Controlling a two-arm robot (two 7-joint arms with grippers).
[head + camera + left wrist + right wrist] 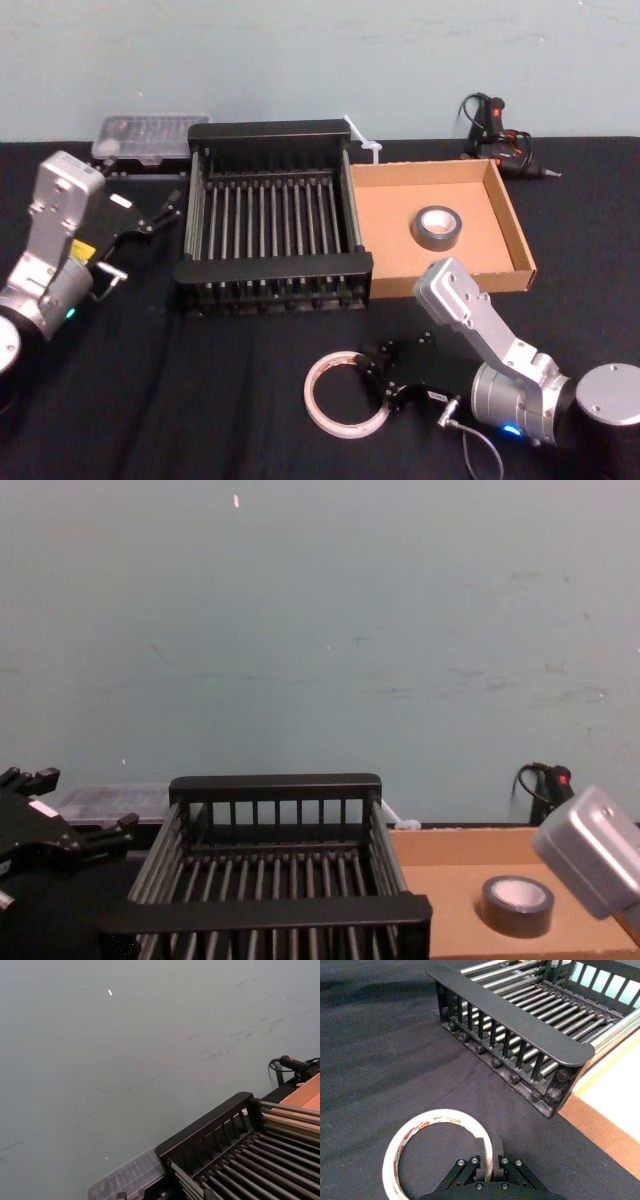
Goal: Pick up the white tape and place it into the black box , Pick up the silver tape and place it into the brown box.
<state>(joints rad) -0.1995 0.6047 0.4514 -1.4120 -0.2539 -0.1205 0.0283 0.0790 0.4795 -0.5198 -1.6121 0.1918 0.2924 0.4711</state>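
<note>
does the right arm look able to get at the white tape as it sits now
Probably yes: the right gripper is already at the white tape, its fingers closed on the ring's band on the table, with nothing between them.

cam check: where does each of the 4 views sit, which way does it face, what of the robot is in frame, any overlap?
Head: high, looking forward and down at the black box, brown box, silver tape, white tape; left gripper and right gripper with their arms.
Chest: low, looking forward across the crate to the wall; left gripper and part of the right arm.
Left wrist: beside the crate, aimed at the wall.
Right wrist: above the cloth; right gripper shut on the white tape's band.
Shared: black box and brown box in all four.
</note>
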